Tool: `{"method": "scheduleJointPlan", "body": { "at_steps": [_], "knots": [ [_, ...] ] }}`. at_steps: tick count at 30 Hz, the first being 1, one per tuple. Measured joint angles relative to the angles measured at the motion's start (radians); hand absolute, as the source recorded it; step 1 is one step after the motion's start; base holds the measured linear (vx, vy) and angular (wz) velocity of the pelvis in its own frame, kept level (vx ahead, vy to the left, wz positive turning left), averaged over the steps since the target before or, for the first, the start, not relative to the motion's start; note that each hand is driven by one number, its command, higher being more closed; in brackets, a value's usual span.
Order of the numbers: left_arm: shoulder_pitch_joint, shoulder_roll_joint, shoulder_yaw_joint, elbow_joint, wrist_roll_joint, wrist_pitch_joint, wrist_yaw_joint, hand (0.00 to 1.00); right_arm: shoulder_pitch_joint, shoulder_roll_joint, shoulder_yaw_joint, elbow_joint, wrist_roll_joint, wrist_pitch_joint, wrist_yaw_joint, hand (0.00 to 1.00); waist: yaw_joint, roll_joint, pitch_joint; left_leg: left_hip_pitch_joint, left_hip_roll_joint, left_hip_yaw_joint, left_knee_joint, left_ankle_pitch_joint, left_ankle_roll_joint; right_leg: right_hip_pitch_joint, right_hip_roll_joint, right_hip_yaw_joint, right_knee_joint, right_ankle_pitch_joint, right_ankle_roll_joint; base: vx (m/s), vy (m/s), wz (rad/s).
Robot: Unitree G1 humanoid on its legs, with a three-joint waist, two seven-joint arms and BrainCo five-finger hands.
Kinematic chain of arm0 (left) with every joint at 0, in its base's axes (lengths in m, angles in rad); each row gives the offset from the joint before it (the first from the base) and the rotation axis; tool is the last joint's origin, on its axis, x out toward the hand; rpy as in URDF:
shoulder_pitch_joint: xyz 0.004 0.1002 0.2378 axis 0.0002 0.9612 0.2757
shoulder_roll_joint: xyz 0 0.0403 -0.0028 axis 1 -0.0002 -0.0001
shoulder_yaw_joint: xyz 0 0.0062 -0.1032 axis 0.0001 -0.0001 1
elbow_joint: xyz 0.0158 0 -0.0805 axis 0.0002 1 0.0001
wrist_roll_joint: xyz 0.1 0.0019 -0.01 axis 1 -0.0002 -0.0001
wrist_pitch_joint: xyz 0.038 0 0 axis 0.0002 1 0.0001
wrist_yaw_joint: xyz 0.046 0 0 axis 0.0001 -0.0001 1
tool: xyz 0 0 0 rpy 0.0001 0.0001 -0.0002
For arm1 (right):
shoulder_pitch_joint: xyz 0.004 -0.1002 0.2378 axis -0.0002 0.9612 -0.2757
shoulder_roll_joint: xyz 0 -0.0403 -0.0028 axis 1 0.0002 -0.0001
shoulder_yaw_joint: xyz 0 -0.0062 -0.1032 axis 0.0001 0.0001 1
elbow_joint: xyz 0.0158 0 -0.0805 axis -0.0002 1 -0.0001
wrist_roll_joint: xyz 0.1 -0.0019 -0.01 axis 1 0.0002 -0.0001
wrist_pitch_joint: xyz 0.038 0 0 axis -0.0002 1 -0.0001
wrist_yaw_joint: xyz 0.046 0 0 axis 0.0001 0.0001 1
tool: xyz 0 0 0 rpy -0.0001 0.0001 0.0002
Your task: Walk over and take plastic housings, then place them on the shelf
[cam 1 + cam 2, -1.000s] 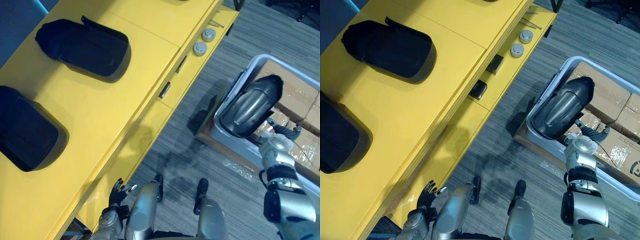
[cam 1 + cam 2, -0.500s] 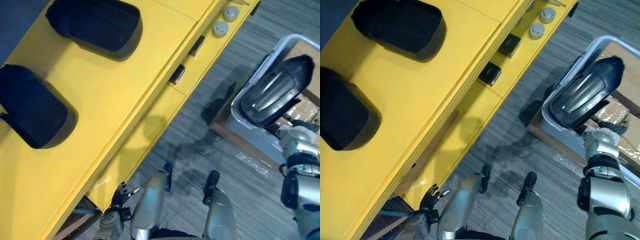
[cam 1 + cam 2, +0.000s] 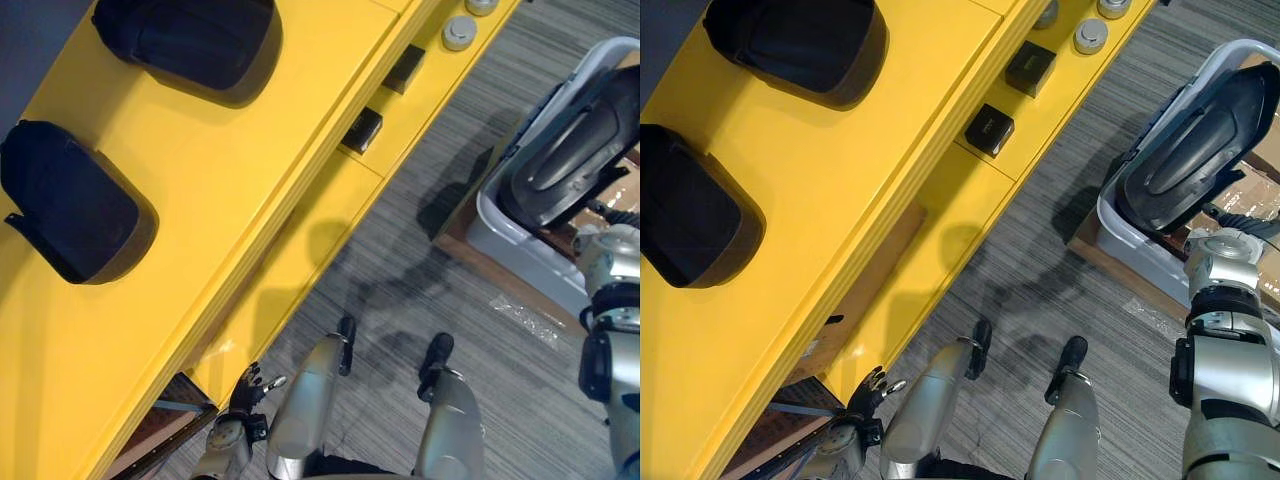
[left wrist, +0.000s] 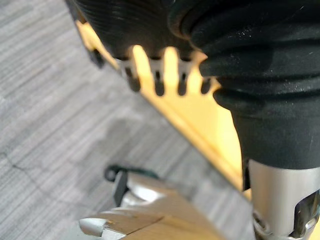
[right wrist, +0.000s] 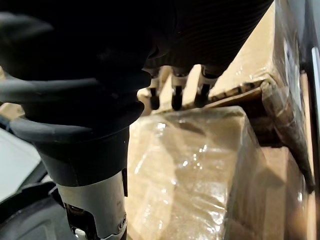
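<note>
fingers [image 4: 159, 84], yellow shelf [image 4: 202, 112], grey floor [image 4: 50, 125]

— What is laid on the shelf [image 3: 230, 170]?
— A near housing [image 3: 70, 200] on top, a far housing [image 3: 185, 45] behind it; two small blocks [image 3: 362, 130] are set on the lower ledge [image 3: 432, 95].
— And to the right?
— A third housing [image 3: 570, 150] is stood in a bin [image 3: 515, 240] on the floor [image 3: 400, 290].

I face three black plastic housings [image 3: 185, 40]: two on the one yellow shelf [image 3: 230, 220], a third housing [image 3: 570, 150] at the single grey bin [image 3: 500, 225]. I also count two small black boxes [image 3: 989, 130] and three round grey caps [image 3: 459, 33].
</note>
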Motion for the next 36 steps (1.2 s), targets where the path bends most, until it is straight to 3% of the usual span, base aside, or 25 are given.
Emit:
{"method": "scheduleJointPlan", "body": {
  "at_steps": [13,17,19,21,24,28,32,36],
  "knots": [
    [0.003,0.006,0.005,-0.016,0.007,0.006,0.002,0.0,0.011,0.004,-0.071,-0.007,0.007,0.141,-0.044,0.0,-0.016,-0.006,-0.002,0.058,0.012,0.005,0.0,0.0,0.0,0.074,0.006,-0.015,-0.022,0.001,0.002,0.0,0.01,0.0],
    [0.018,0.021,0.014,-0.027,0.013,0.008,0.001,0.0,0.052,0.008,-0.102,-0.025,-0.043,0.204,-0.046,0.0,-0.024,-0.04,-0.015,0.079,0.018,0.01,-0.023,0.004,-0.006,0.085,0.01,-0.014,-0.025,0.005,0.0,0.04,-0.003,-0.05],
    [0.023,0.029,0.015,-0.034,0.014,0.022,0.001,0.0,0.067,0.009,-0.12,-0.032,-0.084,0.207,-0.048,0.0,-0.03,-0.055,-0.018,0.108,0.02,0.012,-0.038,0.005,-0.008,0.109,0.012,-0.014,-0.034,0.005,-0.001,0.06,-0.008,-0.03],
    [0.044,0.045,0.014,-0.055,0.014,0.024,0.001,0.0,0.067,0.011,-0.119,-0.05,-0.122,0.194,-0.05,0.0,-0.04,-0.078,-0.028,0.116,0.021,0.015,-0.053,0.01,-0.014,0.11,0.013,-0.012,-0.04,0.007,-0.003,0.05,-0.006,-0.05],
    [0.05,0.051,0.014,-0.055,0.02,0.027,0.0,0.0,0.067,0.011,-0.115,-0.075,-0.146,0.147,-0.067,0.0,-0.051,-0.085,-0.031,0.129,0.024,0.016,-0.056,0.01,-0.014,0.124,0.016,-0.013,-0.048,0.009,-0.004,0.02,0.004,-0.02],
    [0.051,0.052,0.014,-0.055,0.02,0.033,-0.001,0.0,0.063,0.01,-0.067,-0.128,-0.156,0.021,-0.087,0.0,-0.051,-0.086,-0.031,0.134,0.026,0.027,-0.064,0.012,-0.013,0.128,0.019,-0.005,-0.065,0.019,-0.004,0.01,0.028,-0.07],
    [0.051,0.052,0.013,-0.055,0.019,0.038,-0.004,0.0,0.054,0.01,-0.033,-0.16,-0.159,-0.033,-0.085,0.0,-0.05,-0.086,-0.031,0.134,0.024,0.031,-0.073,0.016,-0.011,0.129,0.02,-0.003,-0.082,0.028,-0.003,0.01,0.024,-0.02],
    [0.051,0.053,0.012,-0.053,0.018,0.043,-0.006,0.0,0.053,0.011,-0.03,-0.16,-0.152,-0.052,-0.073,0.0,-0.047,-0.086,-0.031,0.123,0.019,0.028,-0.084,0.022,-0.01,0.118,0.016,-0.006,-0.087,0.032,-0.002,0.03,0.02,0.03]
  ]
}}
